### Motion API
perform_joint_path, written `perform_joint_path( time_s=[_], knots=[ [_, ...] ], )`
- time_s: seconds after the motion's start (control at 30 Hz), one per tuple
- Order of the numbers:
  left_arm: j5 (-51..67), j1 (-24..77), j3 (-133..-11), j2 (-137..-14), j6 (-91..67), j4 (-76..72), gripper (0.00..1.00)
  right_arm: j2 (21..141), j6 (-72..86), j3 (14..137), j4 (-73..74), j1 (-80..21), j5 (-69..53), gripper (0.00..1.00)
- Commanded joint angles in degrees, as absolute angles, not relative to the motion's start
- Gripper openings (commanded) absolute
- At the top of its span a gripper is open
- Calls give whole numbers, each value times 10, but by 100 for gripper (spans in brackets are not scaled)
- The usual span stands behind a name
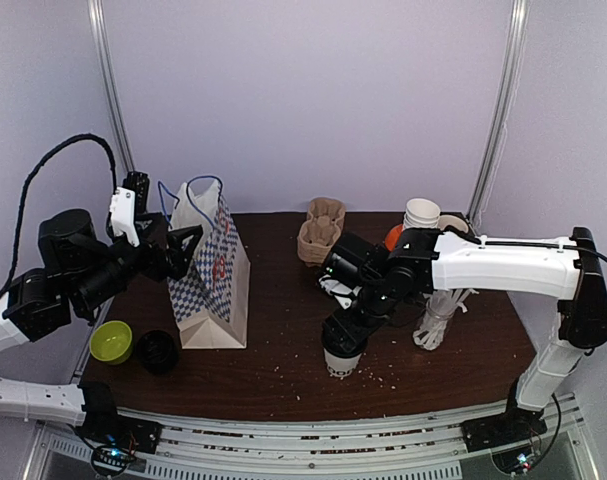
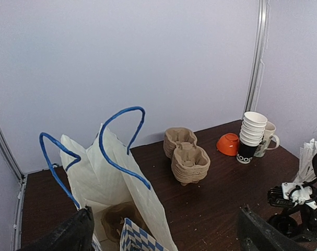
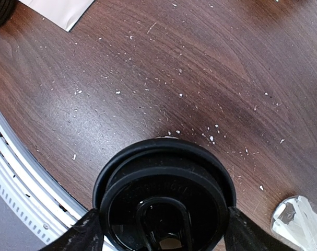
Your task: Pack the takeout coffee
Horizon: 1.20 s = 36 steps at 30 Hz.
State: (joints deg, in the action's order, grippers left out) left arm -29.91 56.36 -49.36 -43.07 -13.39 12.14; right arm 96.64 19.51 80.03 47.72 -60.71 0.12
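The right pincer (image 3: 161, 232) seems open around the lidded cup (image 3: 166, 172); the left pincer (image 2: 163, 232) stands wide apart by the bag (image 2: 111, 180).

Upright black-lidded cup (image 1: 341, 363) near front edge, stacked pulp carriers (image 1: 320, 232) behind

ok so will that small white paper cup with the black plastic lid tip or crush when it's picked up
The small white paper cup looks thin-walled, so a hard squeeze would probably dent it. It stands upright on a narrow base, so a sideways nudge could tip it. Its black plastic lid looks smooth, maybe slippery.
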Motion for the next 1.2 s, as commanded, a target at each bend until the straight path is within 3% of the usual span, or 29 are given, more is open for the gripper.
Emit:
perform_joint_path(
  time_s=[0.0,0.17,1.17],
  knots=[
    [-308,566,-493,-427,-140,114,98,948,195,810,497,-606,2,83],
    [-308,565,-493,-430,-139,115,98,947,186,817,516,-606,11,100],
    [-308,565,-483,-437,-140,111,98,1003,163,867,559,-607,-12,100]
  ],
)
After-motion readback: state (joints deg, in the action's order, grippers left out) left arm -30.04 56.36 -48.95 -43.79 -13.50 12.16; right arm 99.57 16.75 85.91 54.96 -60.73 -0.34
